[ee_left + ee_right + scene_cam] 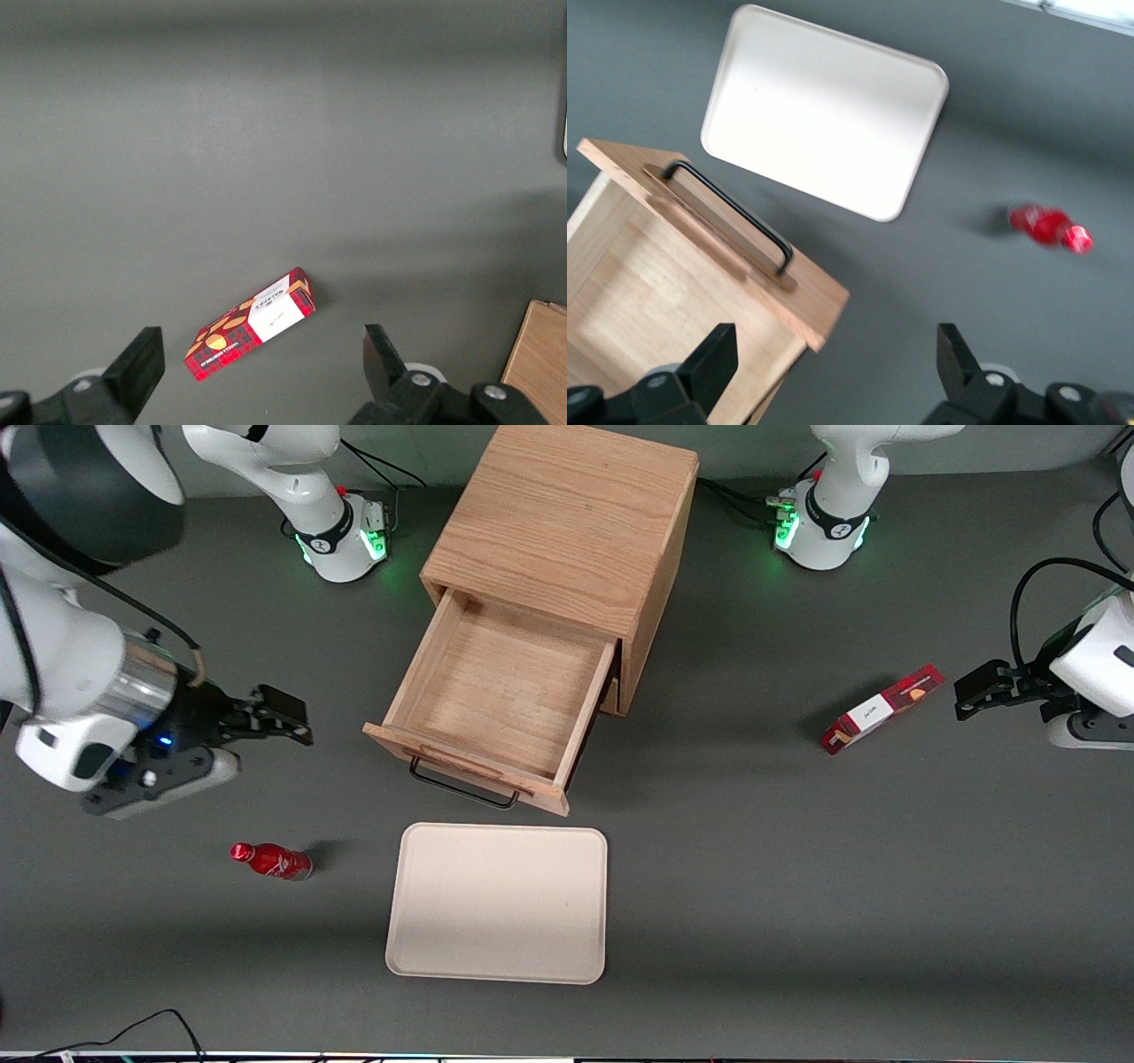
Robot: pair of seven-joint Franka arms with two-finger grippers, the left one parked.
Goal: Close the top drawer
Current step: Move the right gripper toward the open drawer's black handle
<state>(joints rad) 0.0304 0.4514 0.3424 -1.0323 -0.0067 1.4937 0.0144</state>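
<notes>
Here the shallow light-wood top drawer (500, 691) stands pulled well out of the oak cabinet (563, 522), its flat front panel and black metal bar handle (462, 786) facing the front camera. Its inside is bare wood with nothing in it. The right arm's black two-finger pincer (282, 716) hovers above the grey tabletop (797, 886) toward the working arm's end, beside the open drawer and apart from it, holding nothing; its fingers (709, 363) stand wide apart in the right wrist view, which looks down on the drawer's front corner and handle.

A flat cream rectangular tray (498, 903) lies just in front of the drawer, nearer the front camera, and carries nothing. A small red bottle (271, 861) stands upright on the tabletop, beside the tray and nearer the camera than the pincer. A red tartan-patterned carton (880, 708) lies toward the parked arm's end.
</notes>
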